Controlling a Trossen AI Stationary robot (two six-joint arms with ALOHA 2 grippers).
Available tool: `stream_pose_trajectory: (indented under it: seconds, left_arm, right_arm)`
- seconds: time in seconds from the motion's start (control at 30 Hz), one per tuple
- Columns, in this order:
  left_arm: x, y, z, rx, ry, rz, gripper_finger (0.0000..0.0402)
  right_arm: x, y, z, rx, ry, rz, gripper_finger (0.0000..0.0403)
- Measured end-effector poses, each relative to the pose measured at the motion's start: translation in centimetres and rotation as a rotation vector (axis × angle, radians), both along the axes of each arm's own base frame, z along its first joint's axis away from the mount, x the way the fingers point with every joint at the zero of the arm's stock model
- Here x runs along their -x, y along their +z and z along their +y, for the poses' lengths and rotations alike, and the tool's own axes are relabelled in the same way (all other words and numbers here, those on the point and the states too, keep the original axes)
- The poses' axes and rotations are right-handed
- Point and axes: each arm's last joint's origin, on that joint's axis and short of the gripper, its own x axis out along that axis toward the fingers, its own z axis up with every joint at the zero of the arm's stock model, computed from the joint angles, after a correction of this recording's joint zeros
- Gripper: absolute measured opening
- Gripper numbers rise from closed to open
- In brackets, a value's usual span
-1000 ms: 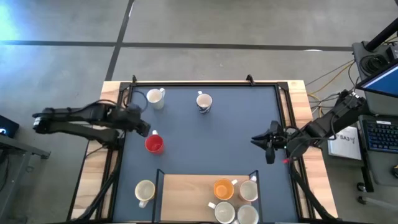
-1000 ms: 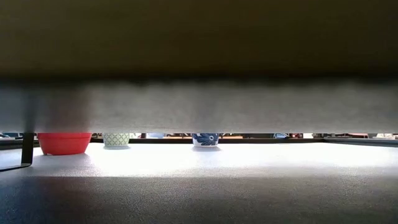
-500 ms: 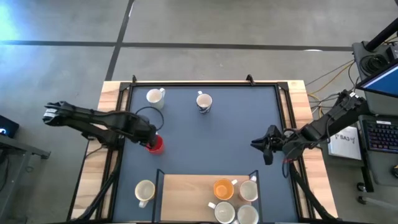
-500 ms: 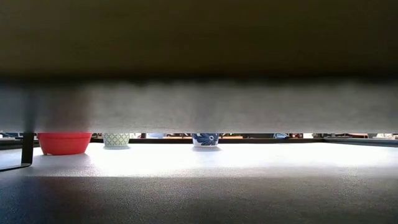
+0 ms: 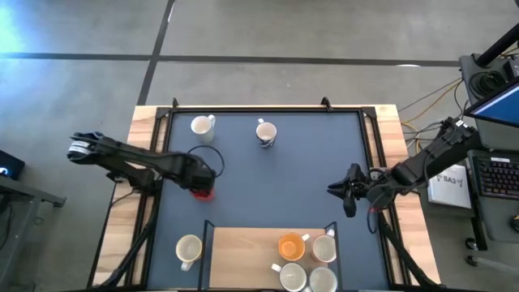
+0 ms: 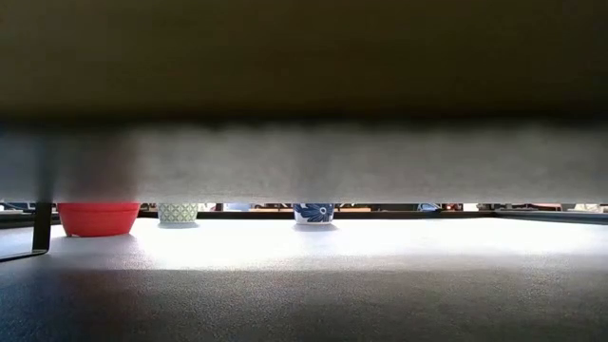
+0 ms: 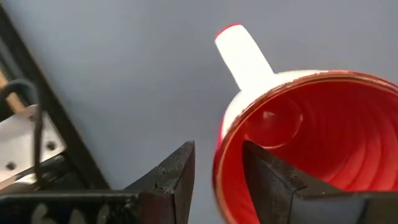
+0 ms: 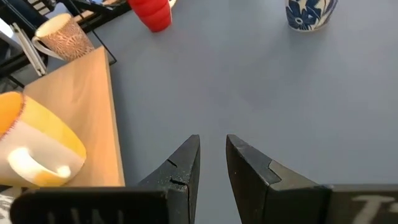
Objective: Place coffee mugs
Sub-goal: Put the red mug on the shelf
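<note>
Straddling the red mug point(image 7: 311, 137) rim, left claw point(image 7: 217, 171) open, one finger inside

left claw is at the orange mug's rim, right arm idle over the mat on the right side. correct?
Not quite: the left claw is at the red mug, not the orange one. The left wrist view shows its fingers straddling the red rim. The orange mug sits on the wooden board at the table's near edge. The right claw does hang over the right side of the mat.
</note>
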Motion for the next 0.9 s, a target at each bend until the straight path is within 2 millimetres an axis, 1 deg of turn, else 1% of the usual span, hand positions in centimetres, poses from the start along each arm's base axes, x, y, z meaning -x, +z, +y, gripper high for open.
stream_pose_trajectory:
  seconds: [0.07, 0.13, 0.2, 0.3, 0.37, 0.47, 0.57, 0.9]
  left_arm:
    - [-0.2, -0.8, 0.0, 0.005, -0.005, -0.003, 0.0114]
    - [-0.2, -1.5, 0.0, 0.007, -0.007, -0.009, 0.0103]
    - [-0.3, -1.9, -0.1, 0.008, -0.007, -0.02, 0.008]
    - [-0.5, -2.2, -0.1, 0.011, -0.016, -0.041, 0.0028]
    - [-0.5, -2.1, -0.1, 0.014, -0.022, -0.058, 0.0011]
    - [-0.5, -1.9, -0.1, 0.018, -0.033, -0.073, 0.0014]
    - [-0.4, -1.6, -0.1, 0.018, -0.046, -0.091, 0.0007]
    - [-2.0, 1.3, -0.1, 0.008, -0.146, -0.191, 0.0006]
  right_arm:
    - [0.1, -0.4, 0.0, 0.0, -0.004, 0.009, 0.0068]
    - [0.1, -0.8, -0.1, 0.006, -0.005, 0.019, 0.0068]
    - [0.1, -1.1, -0.1, 0.012, -0.005, 0.028, 0.0068]
    - [0.2, -1.2, -0.1, 0.015, -0.006, 0.032, 0.0068]
    - [0.2, -1.2, -0.1, 0.015, -0.005, 0.032, 0.0068]
    - [0.2, -1.2, -0.1, 0.021, -0.002, 0.033, 0.0068]
    - [0.2, -1.2, -0.1, 0.027, 0.002, 0.034, 0.0068]
    - [0.2, -1.2, -0.1, 0.027, 0.002, 0.032, 0.0068]
